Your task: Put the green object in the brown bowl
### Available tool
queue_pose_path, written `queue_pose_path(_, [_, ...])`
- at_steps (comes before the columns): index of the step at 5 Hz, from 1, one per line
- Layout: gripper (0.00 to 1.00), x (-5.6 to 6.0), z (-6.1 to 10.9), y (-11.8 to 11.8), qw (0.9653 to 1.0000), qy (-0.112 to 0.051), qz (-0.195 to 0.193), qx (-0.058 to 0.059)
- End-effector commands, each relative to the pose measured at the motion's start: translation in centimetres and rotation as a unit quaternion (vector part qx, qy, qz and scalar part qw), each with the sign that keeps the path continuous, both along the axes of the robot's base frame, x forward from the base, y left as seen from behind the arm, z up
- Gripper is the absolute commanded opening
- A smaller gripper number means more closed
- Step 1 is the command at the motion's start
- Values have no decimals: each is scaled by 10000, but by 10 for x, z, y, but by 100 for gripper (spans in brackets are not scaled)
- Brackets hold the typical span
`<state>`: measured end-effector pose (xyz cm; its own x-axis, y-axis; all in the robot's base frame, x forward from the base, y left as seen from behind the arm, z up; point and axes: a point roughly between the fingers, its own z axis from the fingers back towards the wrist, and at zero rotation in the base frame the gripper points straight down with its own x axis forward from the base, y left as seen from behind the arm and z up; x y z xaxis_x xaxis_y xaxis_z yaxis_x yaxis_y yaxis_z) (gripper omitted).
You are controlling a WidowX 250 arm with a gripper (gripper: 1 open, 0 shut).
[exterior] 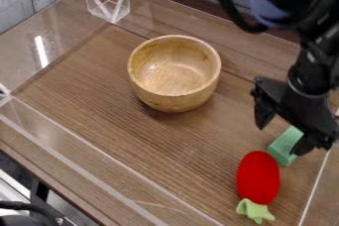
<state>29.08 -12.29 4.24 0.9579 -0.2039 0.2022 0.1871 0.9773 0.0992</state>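
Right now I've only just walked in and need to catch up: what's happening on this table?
A robot arm has its gripper open, pointing down over the green object, a flat block near the table's right edge; the jaws stand either side of its upper end. The block lies on the wood, not lifted. The brown bowl sits empty to the left. A red strawberry toy lies nearby.
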Motion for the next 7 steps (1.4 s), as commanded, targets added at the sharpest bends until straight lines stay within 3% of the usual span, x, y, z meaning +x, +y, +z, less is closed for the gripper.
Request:
queue_pose_path(1, [100, 7, -2, -6, 9999, -61, -38, -104])
queue_pose_path(2, [0, 7, -2, -5, 9999, -60, -36, -108])
queue_pose_path(3, [0, 7, 17, -2, 9997, -223, -26, -121])
queue_pose_path(4, [0, 7, 50, 7, 9986, -505, 12, -128])
queue_pose_path(5, [0, 7, 83, 37, 9971, -737, 174, -68])
queue_pose_path(6, [0, 7, 95, 74, 9969, -748, 262, -13])
queue_pose_path(7, [0, 3, 92, 104, 9970, -667, 386, 51])
